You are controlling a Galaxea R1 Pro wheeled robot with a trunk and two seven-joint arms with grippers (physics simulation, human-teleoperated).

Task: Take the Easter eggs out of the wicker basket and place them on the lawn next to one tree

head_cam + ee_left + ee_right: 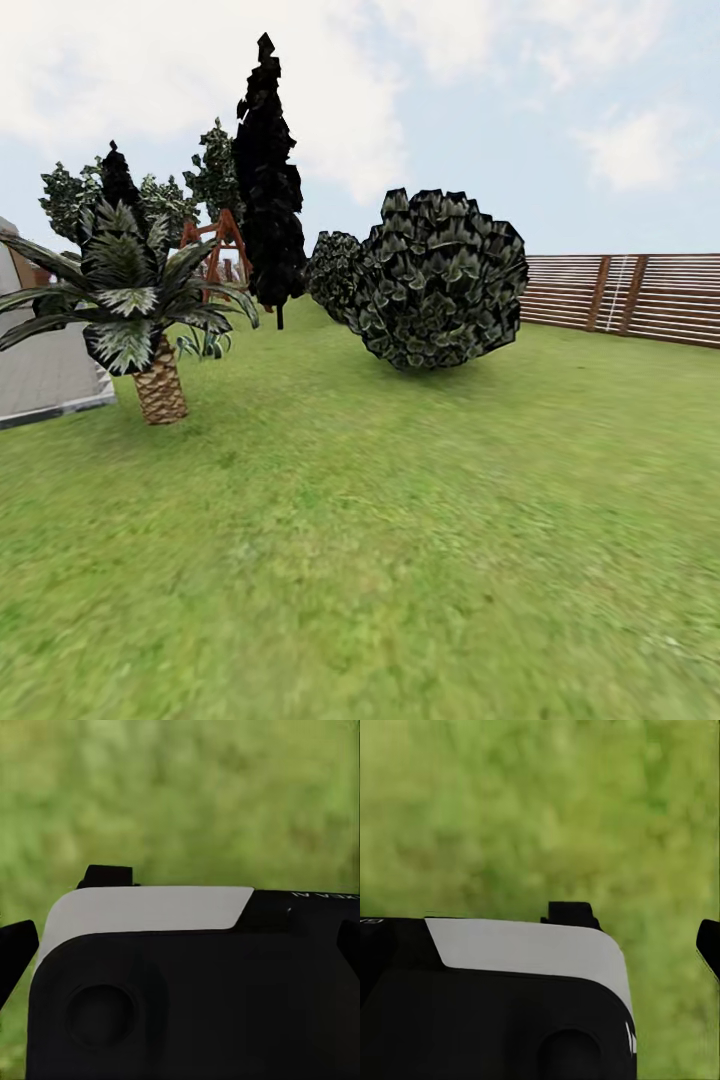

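Green: the lawn [400, 560] spreads across the head view, short mottled grass from 6 o'clock up toward the fence.
Brown slats: a wooden fence [640, 295] closes the garden at 3 o'clock.
Plants: a squat palm [140, 310] with a scaly trunk stands at 9 o'clock, a narrow dark cypress [268, 190] near 11 o'clock, a round leafy bush [440, 280] just right of 12 o'clock.
Paving: a grey slab [40, 375] meets the grass at 9 o'clock.
Task things: no eggs, basket or thick grey-brown trunk can be made out here; their place cannot be told.
Left end effector [180, 945]: dark fingertips sit at both edges of its wrist view, blurred grass beyond; opening and load cannot be told.
Right end effector [690, 945]: one dark tip shows; cannot tell either.
Posture: both arms seem tucked low against the robot's body, likely for driving.
Judgement: the robot appears in transit, scanning the garden.
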